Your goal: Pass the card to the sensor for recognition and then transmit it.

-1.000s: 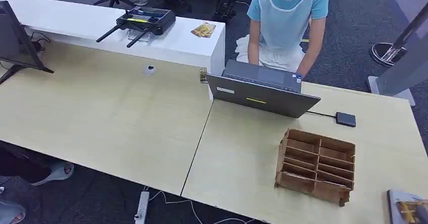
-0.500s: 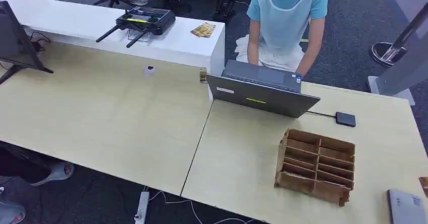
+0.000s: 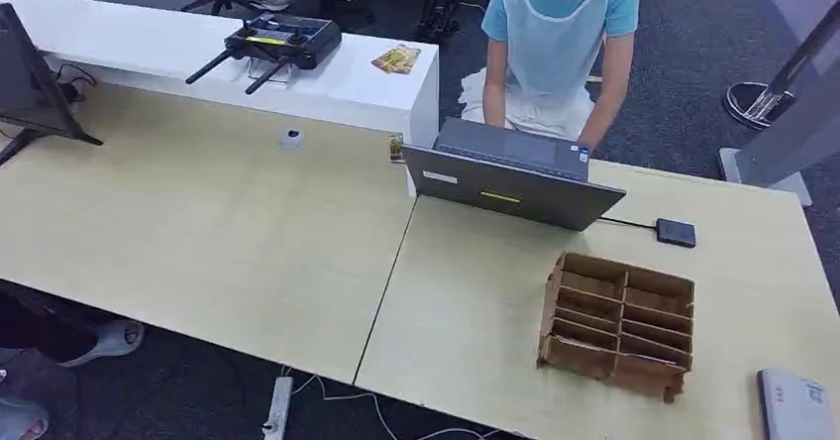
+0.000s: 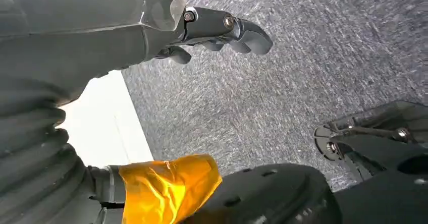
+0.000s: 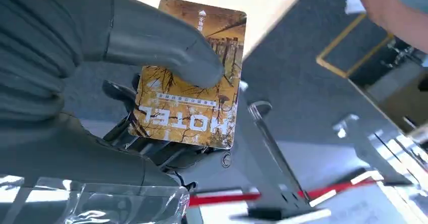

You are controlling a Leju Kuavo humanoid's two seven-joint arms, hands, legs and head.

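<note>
head view:
table: pale wood table (image 3: 228, 232), seam down the middle
laptop: grey laptop (image 3: 510, 184) at far edge, lid back faces cam
person: person in light blue top (image 3: 560, 24) sits behind laptop, forearms down to it
sensor: small black sensor (image 3: 676, 233) on table right of laptop, thin cable runs to laptop
rack: brown slotted card rack (image 3: 618, 323) nearer than sensor, apart from it
device: flat grey-white device on table at bottom right corner
white counter: white counter (image 3: 198, 58) beyond table; black controller w/ antennas (image 3: 280, 42) and a few yellow cards (image 3: 397, 58) on it
monitor: dark monitor (image 3: 30, 83) at far left edge
floor: power strip (image 3: 278, 407) on carpet under near edge

left wrist view:
left hand: left hand (image 4: 212, 32) over grey carpet, fingers loosely curled, nothing in it; thumb tip wrapped in yellow tape (image 4: 169, 186)

right wrist view:
right hand: right hand (image 5: 116, 67) pinches the card, thumb pressed on its face, dark fingers behind
card: yellow-brown card (image 5: 189, 100) w/ "hotel" print, held up in the air, off the table; table edge and carpet show past it
</note>
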